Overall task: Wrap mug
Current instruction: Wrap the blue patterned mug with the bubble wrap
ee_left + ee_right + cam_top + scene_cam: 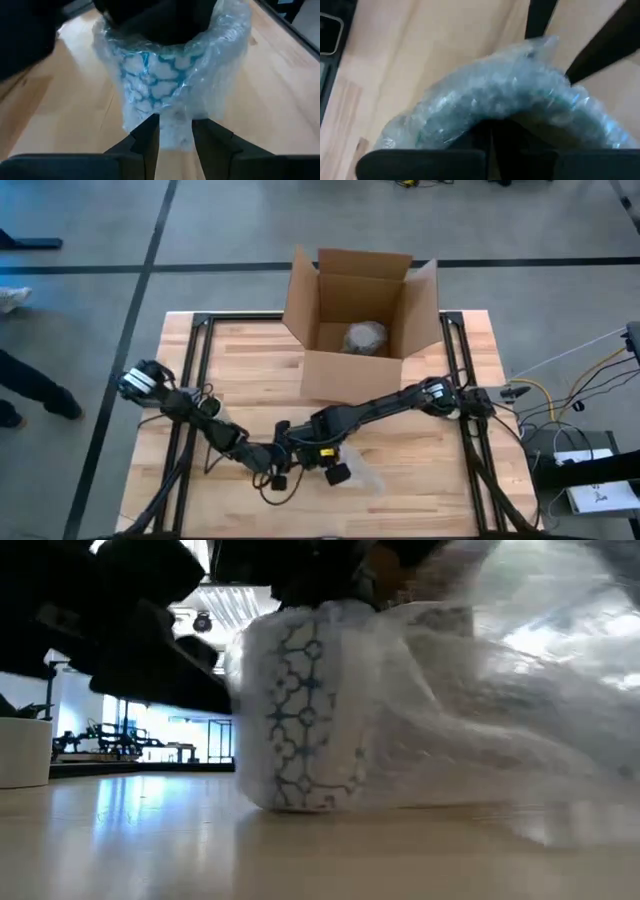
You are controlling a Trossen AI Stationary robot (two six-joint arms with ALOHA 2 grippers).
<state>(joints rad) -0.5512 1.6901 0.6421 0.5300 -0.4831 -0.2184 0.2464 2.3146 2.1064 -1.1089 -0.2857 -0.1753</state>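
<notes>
A white mug with a blue pattern stands on the table near its front edge, swathed in clear bubble wrap. Loose wrap trails from it along the table toward the right. My left gripper is level beside the mug's lower part, open. My right gripper sits on top of the wrapped mug, shut on the wrap there. In the high view both grippers cover the mug. My left gripper holds nothing between its two fingers, low by the mug's side. The fingers come in level, from the table's left. The mug stands on the table. My right gripper comes from above onto the wrap over the mug's top. Its own fingers hide the place of contact, so whether the rim is gripped too cannot be told.
An open cardboard box stands at the table's far middle with a wrapped bundle inside. A white cylinder shows at the left in the low view. Black frame rails run along the table's sides.
</notes>
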